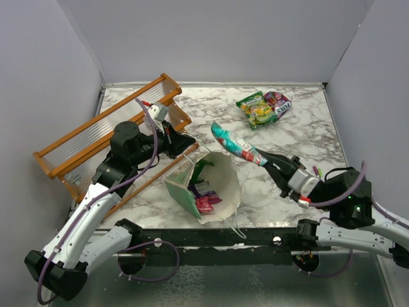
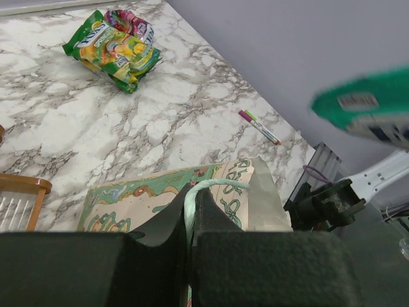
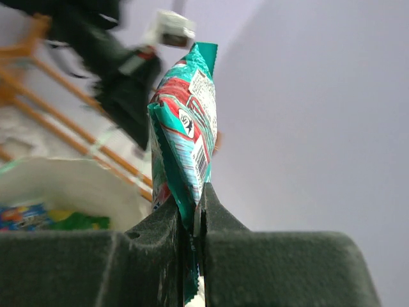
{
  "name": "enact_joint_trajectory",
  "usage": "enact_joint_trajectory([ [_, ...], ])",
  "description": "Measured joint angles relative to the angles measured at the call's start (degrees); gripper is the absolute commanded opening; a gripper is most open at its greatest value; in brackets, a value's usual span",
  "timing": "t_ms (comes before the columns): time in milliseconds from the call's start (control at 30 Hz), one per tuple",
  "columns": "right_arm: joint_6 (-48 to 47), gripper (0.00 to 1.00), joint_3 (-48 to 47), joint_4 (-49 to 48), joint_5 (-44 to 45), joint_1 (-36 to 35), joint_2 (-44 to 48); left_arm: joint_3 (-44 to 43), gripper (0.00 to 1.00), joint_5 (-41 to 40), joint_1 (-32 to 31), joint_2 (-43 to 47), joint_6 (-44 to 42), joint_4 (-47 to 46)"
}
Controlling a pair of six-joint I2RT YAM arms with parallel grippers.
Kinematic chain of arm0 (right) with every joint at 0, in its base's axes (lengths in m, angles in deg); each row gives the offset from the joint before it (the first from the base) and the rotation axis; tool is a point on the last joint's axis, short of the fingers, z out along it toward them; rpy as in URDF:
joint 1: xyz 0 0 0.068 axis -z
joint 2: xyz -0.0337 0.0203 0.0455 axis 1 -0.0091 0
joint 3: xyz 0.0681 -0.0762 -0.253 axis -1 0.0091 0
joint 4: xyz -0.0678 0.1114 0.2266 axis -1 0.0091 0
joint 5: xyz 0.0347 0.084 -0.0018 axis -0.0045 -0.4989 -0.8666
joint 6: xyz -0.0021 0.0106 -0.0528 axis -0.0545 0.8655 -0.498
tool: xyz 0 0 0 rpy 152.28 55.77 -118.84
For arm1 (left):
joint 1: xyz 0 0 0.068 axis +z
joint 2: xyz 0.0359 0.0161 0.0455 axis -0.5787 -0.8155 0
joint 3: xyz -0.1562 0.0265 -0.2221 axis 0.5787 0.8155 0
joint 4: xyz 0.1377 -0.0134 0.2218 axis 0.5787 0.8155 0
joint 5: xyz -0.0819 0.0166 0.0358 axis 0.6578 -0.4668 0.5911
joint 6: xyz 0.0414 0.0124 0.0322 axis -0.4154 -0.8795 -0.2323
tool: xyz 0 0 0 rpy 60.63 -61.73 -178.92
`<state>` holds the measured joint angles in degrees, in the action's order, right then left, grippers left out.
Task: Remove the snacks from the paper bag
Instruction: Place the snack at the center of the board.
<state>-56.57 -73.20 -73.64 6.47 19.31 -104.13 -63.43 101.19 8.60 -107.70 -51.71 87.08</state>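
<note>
The right jaws are pressed together on the bottom edge of a teal-and-red packet (image 3: 185,141), holding it clear of the paper bag (image 1: 228,182). From above, the packet slants up and to the left from the jaws, its far end just beyond the bag's upper rim. The left jaws are shut tight on a pale green cord handle of the bag, at the side nearest the orange wooden rack (image 1: 102,134), and the mint-green printed wall (image 2: 160,192) spreads out below them in the left wrist view.

The bag sits near the front middle of the marble tabletop (image 1: 300,141), tipped so that its cream inside and open mouth face the overhead camera. Snacks remain inside it: pink and purple packets (image 1: 206,199) low in the mouth and a green one (image 1: 203,167) higher up against the wall.

Two packets lie together on the tabletop at the far right, well apart from the bag: a green packet (image 1: 257,110) and, touching it, a purple-and-pink packet (image 1: 278,102). A pink-capped pen (image 2: 259,126) lies beside the right arm's wrist.
</note>
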Motion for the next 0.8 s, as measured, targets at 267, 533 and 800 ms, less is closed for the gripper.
enact_joint_trajectory([
  [267, -1.9, 0.01, 5.6, -27.1, 32.0, 0.7, -17.5, 0.0, 0.00, -0.2, 0.0, 0.2, 0.0, 0.0],
  [533, 15.7, 0.01, 5.6, -28.4, 28.4, 23.4, -30.3, 0.0, 0.00, -0.2, 0.0, 0.7, 0.0, 0.1],
  [800, 49.7, 0.01, 5.0, -33.1, 8.7, 46.3, -42.2, 0.0, 0.00, -0.1, 0.0, 0.8, 0.3, 0.0],
])
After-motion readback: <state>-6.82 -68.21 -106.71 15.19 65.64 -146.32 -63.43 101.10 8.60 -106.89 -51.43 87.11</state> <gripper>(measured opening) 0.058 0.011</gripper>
